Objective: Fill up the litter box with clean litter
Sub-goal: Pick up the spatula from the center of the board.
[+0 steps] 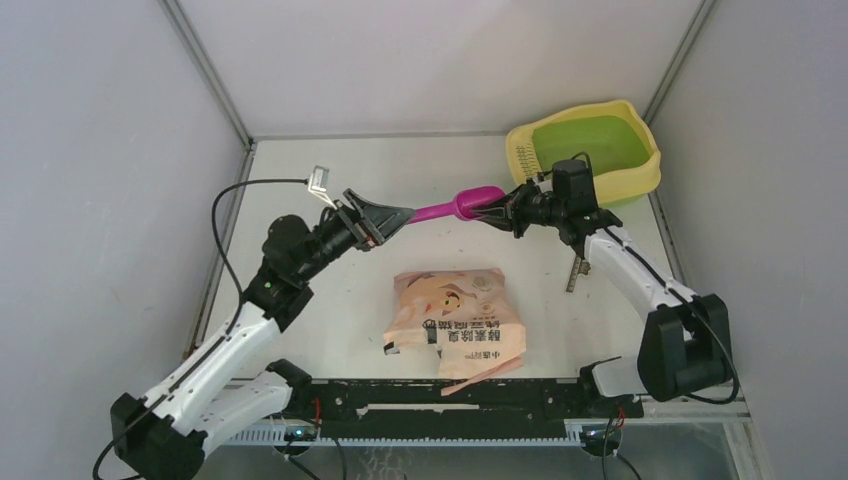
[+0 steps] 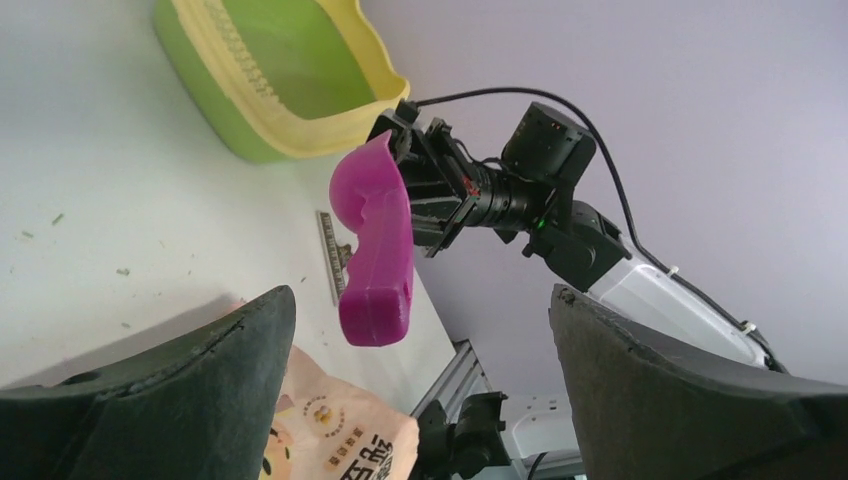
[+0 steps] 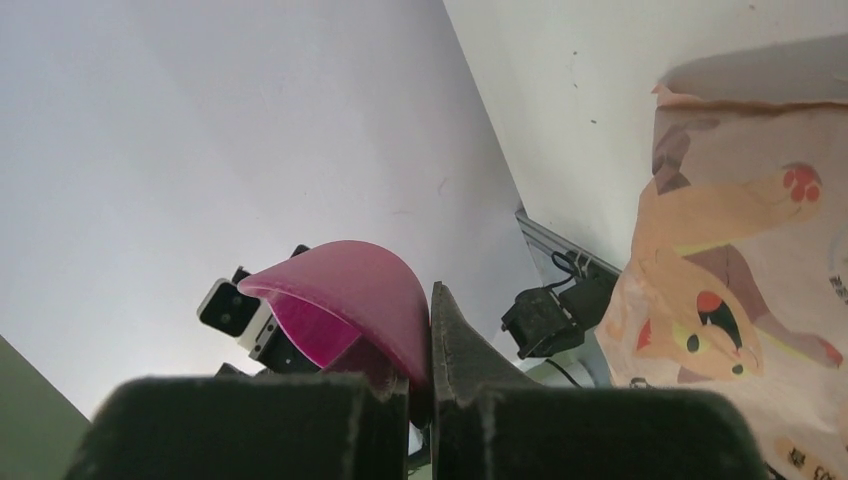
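Pinching the magenta scoop (image 1: 440, 210) by its bowl, our right claw (image 1: 495, 208) is clamped on it so the handle points across at our left claw (image 1: 392, 218). The left claw's jaws stand wide apart just short of the handle tip, and we read this as a handover. The litter box (image 1: 640, 185) sits just behind the right claw and well beyond the left, its green basin looking bare.
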`<state>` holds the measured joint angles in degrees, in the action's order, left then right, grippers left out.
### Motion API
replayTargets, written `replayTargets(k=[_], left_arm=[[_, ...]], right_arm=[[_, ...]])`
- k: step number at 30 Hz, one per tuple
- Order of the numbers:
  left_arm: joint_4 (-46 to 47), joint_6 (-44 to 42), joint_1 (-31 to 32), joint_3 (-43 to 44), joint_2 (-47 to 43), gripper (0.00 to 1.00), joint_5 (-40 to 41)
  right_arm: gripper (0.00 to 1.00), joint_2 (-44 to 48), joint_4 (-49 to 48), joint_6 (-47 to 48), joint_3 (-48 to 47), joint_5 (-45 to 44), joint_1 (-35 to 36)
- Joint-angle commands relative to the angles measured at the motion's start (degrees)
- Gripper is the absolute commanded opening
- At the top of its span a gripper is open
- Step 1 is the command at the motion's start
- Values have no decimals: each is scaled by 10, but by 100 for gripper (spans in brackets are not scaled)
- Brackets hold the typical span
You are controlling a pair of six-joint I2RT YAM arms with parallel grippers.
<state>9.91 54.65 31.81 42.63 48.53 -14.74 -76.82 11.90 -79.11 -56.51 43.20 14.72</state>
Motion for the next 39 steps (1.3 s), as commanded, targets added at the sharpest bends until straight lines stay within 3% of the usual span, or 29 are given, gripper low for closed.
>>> replayTargets(k=[1,10,14,23,34,37,39], left_arm=[[82,38,-41,-10,33,100,-96],[70,34,-65,18,98,99,-135],[67,37,-65,15,107,85,-138],[88,63,-66,3,112,75,-133],[95,75,-66,-6,112,49,-135],[95,76,-65,-8,111,53,-137],[87,76,-66,-8,109,69,-133]], right_arm=[[0,-32,-97,-29,-5,26,7],[0,-62,-72,10,-41,10,11],[0,-66,-74,11,-43,6,15],[0,-61,-55,25,-45,-15,42],[0,-59,-63,11,-44,-35,62],[0,-58,-69,3,-44,-38,65],[0,-58,-73,-2,-44,-40,65]])
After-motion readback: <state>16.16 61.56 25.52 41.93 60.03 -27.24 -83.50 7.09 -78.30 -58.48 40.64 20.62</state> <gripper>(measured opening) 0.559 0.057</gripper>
